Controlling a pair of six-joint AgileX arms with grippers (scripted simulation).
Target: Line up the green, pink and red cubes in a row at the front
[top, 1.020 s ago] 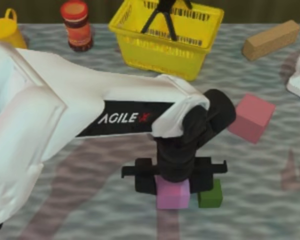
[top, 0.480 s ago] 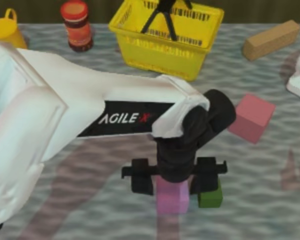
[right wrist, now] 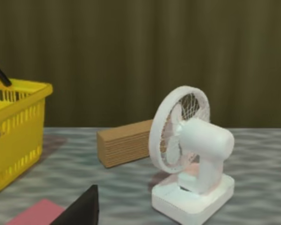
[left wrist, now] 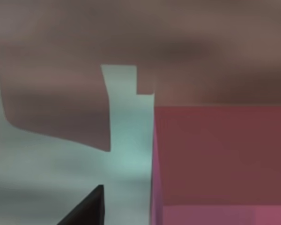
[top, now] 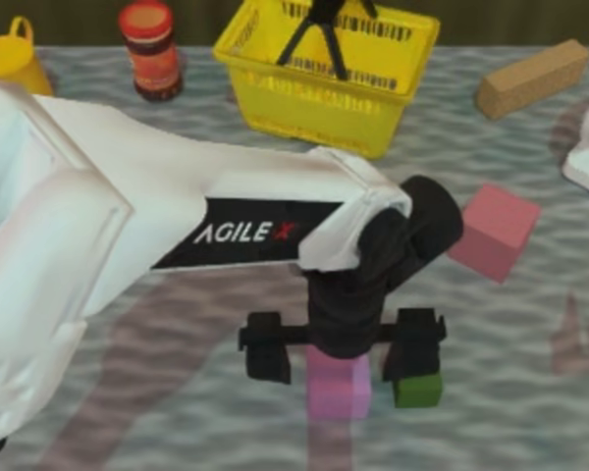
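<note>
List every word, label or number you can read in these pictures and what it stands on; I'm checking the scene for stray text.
"AGILEX", white letters with a red X, on the black panel of the left arm in the top view.
The red jar at the back left has a label band, but no text on it can be read.
No other words, numbers or signs show on the basket, the fan, the brick-shaped block or the cubes.
</note>
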